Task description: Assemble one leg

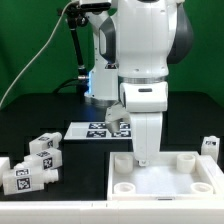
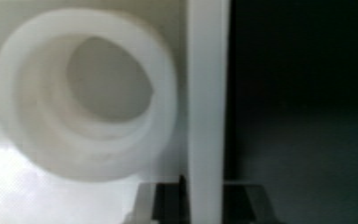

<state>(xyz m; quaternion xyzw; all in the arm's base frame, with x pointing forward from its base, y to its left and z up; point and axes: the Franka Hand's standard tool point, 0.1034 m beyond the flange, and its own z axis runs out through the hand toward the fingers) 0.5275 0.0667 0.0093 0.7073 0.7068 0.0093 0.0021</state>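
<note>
White loose legs (image 1: 42,146) lie clustered at the lower left of the exterior view, well apart from the work. Right of them, mid-frame, lies the marker board (image 1: 92,130). At centre the gripper (image 1: 143,156) hangs low over the tray (image 1: 165,196), near the tray's upper-left corner as framed.

In the wrist view the round socket (image 2: 78,110) fills the left half. The tray's side wall runs as a pale bar between two dark fingertips (image 2: 158,205), which look closed narrowly on it.

The bar appears beside the socket rather than over it. I judge it should be let go next, as no leg is held to twist home. A spare leg (image 1: 210,148) stands at the exterior view's far right.
</note>
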